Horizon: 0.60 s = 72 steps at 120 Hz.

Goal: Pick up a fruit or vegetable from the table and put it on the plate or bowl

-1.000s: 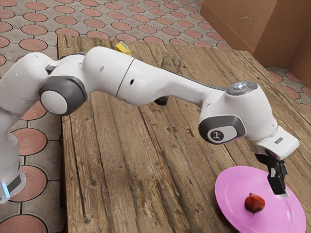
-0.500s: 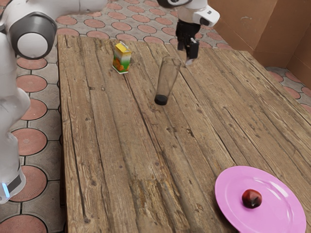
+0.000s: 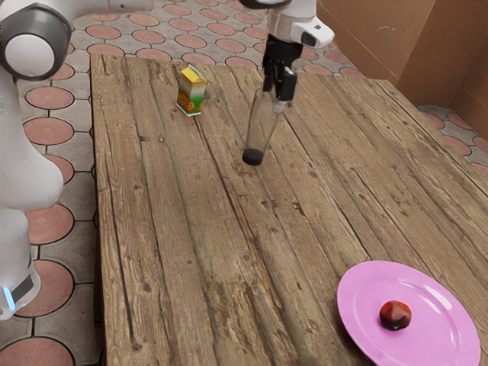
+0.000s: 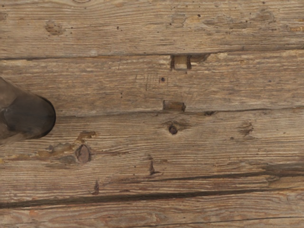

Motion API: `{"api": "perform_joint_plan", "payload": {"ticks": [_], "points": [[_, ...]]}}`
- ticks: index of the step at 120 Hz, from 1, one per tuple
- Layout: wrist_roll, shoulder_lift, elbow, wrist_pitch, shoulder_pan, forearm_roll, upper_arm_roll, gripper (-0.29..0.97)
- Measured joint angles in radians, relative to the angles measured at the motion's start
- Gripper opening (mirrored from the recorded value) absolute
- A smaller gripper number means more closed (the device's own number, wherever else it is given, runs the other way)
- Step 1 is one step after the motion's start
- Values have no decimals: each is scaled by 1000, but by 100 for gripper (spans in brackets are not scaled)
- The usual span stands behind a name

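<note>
Exterior view, far left: the white arm (image 3: 30, 160) rises beside the table's edge over a floor of round red tiles (image 3: 53, 221), and reaches across the top of the picture.
Table: weathered wooden planks (image 3: 198, 252), running from the far left corner down to the near right.
Carton: a small orange-and-green juice carton (image 3: 191, 90) stands upright near the table's far edge, on the exterior view's left of the glass.
Glass: a tall clear glass (image 3: 261, 126) with a dark base stands on the planks at mid-table.
Gripper: the black gripper (image 3: 276, 99) hangs at the glass's rim; I cannot tell whether it touches the glass, nor whether it is open or closed.
Plate: a pink plate (image 3: 435, 343) lies at the near right corner, well apart from the gripper.
Fruit: a dark red fruit (image 3: 395, 314) sits on the plate, near its middle.
Boxes: cardboard boxes (image 3: 396, 38) stand beyond the table, upper right.
Wrist view: bare planks (image 4: 190, 142) lie under the hand, with the glass's dark round shape (image 4: 23, 116) at one side.
</note>
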Motion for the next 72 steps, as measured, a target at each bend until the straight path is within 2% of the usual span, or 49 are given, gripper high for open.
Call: {"api": "perform_joint_plan", "payload": {"ticks": [11,25,36,44,72], "points": [[7,5,41,-15,31,0,18,66],[13,4,0,-8,66,-2,-2,66],[17,-2,-4,0,36,13,-3,66],[16,-58,-8,9,-16,4,-4,66],[11,-74,-10,26,-6,23,-3,66]]}}
